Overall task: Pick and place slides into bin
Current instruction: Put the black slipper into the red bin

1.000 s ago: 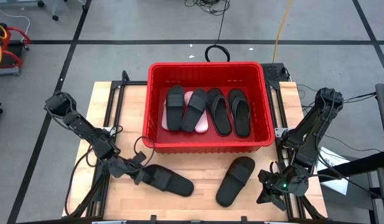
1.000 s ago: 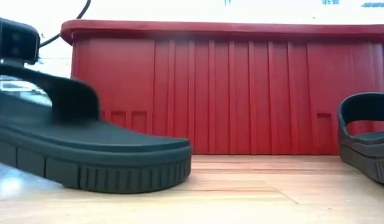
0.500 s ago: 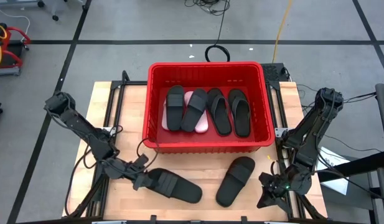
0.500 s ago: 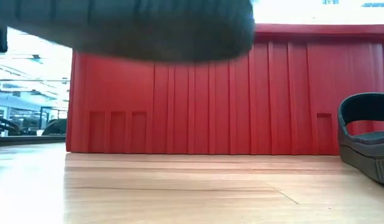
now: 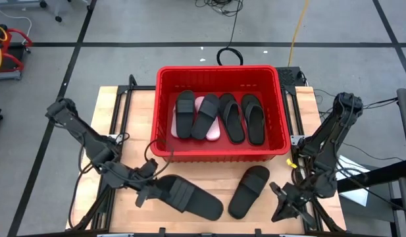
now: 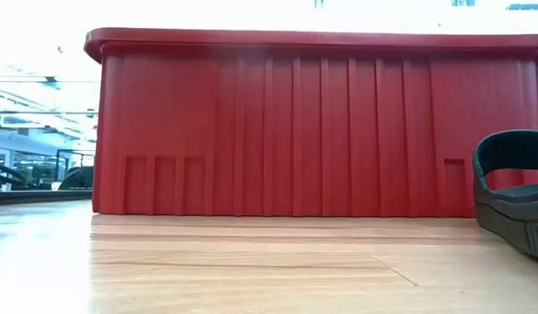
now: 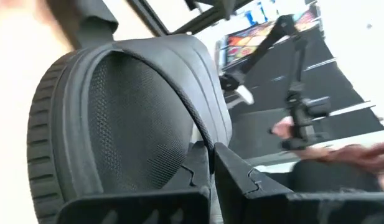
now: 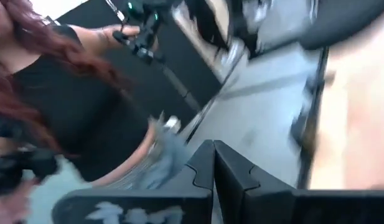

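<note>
My left gripper point(image 5: 147, 187) is shut on a black slide point(image 5: 188, 198), which is up off the table near its front edge, left of centre. The slide fills much of the left half of the left wrist view point(image 7: 123, 118). A second black slide point(image 5: 249, 191) lies flat on its sole on the wood at the front right; it also shows in the low view point(image 6: 513, 187). The red bin point(image 5: 219, 153) stands at the table's far middle and holds several black slides point(image 5: 231, 117) and a pink one point(image 5: 214, 130). My right gripper point(image 5: 281, 205) is shut and empty by the table's front right corner. My left gripper pinches a thin raised edge of the slide point(image 7: 201, 134) between its two fingers, at the slide's left end. The fingers come from the table's left, roughly level. The slide is lifted clear of the table and reaches rightward from the fingers.
Bare wood lies between the bin's near wall point(image 6: 286, 131) and the table's front edge. A person in a dark top point(image 8: 61, 106) shows beyond the table in the right wrist view, and a hand point(image 7: 360, 155) in the left wrist view.
My left gripper has gone up and a little toward the table's near edge with the black slide. The slide was on the wood a second ago; it has risen clear of the table and out of the low view.
</note>
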You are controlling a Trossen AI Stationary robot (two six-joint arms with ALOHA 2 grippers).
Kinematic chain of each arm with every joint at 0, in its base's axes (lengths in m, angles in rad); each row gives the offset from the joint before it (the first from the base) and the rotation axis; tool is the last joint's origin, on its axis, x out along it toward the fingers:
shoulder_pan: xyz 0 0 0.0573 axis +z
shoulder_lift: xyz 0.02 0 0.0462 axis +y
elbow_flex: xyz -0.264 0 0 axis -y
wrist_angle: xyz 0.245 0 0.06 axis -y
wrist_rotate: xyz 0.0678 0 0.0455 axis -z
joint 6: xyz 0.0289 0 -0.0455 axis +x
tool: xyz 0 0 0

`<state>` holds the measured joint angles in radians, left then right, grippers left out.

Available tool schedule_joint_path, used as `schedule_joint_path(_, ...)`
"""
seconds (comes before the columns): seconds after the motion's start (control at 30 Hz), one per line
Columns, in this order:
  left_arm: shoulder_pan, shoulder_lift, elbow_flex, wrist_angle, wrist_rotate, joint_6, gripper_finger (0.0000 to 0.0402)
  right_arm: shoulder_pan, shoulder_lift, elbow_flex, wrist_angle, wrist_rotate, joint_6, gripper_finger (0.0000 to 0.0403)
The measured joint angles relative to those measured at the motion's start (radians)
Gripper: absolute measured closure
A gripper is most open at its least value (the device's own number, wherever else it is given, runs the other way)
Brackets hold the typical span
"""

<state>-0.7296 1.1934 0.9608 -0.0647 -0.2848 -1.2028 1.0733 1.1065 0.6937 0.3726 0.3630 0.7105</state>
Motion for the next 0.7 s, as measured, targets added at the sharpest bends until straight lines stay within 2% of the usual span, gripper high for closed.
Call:
schedule_joint_path(0.17, 0.043, 0.000, 0.131, -0.191, 0.000, 0.074, 0.0402, 0.000, -0.052, 0.000, 0.031, 0.195, -0.326, 0.0403)
schedule_joint_path(0.33, 0.095, 0.000, 0.215, -0.249, 0.010, 0.185, 0.0402, -0.001, -0.095, 0.000, 0.064, 0.467, -0.656, 0.0403)
schedule_joint_path(0.43, 0.135, 0.000, 0.246, -0.248, 0.023, 0.246, 0.0402, -0.008, -0.101, 0.000, 0.113, 0.580, -0.871, 0.0403)
schedule_joint_path(0.57, 0.188, 0.000, 0.273, -0.246, 0.038, 0.318, 0.0402, -0.054, -0.100, 0.000, 0.177, 0.650, -1.103, 0.0403)
schedule_joint_path(0.7, 0.248, -0.001, 0.275, -0.245, 0.082, 0.363, 0.0402, -0.133, -0.100, 0.000, 0.235, 0.688, -1.250, 0.0399)
